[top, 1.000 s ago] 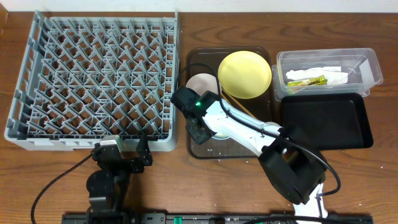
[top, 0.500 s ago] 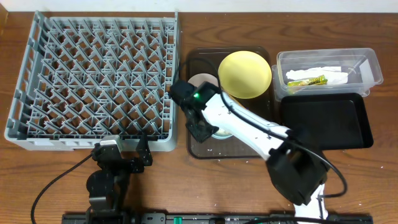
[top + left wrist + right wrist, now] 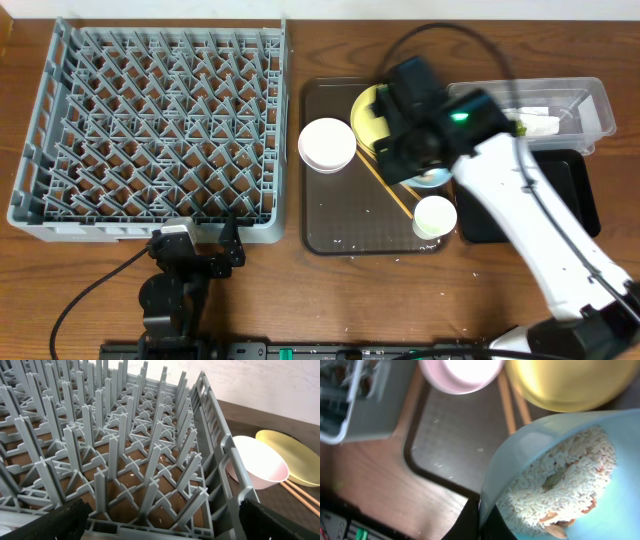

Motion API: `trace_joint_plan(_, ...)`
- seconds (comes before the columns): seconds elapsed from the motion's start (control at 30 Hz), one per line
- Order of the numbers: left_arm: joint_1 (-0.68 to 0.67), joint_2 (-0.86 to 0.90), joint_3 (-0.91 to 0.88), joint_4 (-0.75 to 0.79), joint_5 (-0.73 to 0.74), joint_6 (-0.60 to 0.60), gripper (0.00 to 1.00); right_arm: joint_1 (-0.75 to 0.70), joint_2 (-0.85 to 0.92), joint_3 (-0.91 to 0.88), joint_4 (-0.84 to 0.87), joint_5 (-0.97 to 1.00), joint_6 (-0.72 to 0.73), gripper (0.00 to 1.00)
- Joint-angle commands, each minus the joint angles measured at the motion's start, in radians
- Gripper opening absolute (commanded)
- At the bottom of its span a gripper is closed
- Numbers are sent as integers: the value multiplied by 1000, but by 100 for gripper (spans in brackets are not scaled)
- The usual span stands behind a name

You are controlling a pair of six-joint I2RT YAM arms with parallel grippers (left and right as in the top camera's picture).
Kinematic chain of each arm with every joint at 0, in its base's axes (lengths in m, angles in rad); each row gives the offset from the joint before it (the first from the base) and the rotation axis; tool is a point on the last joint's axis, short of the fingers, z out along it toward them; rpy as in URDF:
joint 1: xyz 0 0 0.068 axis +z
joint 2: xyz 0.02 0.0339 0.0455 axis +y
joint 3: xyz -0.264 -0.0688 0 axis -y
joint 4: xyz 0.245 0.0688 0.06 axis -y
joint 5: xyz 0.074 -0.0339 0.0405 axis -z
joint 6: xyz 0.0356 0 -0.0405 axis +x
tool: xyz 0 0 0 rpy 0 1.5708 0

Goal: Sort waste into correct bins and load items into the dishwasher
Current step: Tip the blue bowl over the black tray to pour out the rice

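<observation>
Nearest the robot, the left hand (image 3: pixel 160 529) sits at the front edge of the dish rack (image 3: pixel 150 120), fingers spread wide with nothing in them, so it's out of this one. Next out on the surface (image 3: pixel 300 290), the white cup (image 3: pixel 435 216) stands at the near right corner of the brown serving tray (image 3: pixel 345 215). The chopsticks (image 3: pixel 385 185) lie diagonally just to its left.

Above those, the right hand (image 3: pixel 481 522) is pinching the rim of the light blue bowl (image 3: pixel 520 445), held up over the tray's right side. There's a packed clump of rice (image 3: pixel 565 480) inside.

What the next move turns on, I'd say: both bins lie to the right of that hand. The black tray (image 3: pixel 540 200) is just beside it, right and slightly nearer. The clear tub (image 3: pixel 600 110) is right and farther back, holding the wrapper (image 3: pixel 495 129) and napkin (image 3: pixel 520 108). My guess is the rice goes in the black tray — short swing right, then tip. It looks sticky, so it may not slide out cleanly. Can't tell how level the bowl is.
</observation>
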Motion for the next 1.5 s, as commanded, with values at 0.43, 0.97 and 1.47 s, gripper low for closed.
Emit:
trace_joint_plan(0.43, 5, 0, -13, -21, 13, -6, 98, -605, -137, -461, 175, -535, -299, 1)
trace_joint_plan(0.97, 5, 0, -13, -21, 13, -6, 98, -961, -136, -763, 508, -1178, -408, 1)
trace_joint_plan(1.47, 5, 0, -13, -21, 13, -6, 98, -1192, -86, -911, 704, -1482, -414, 1)
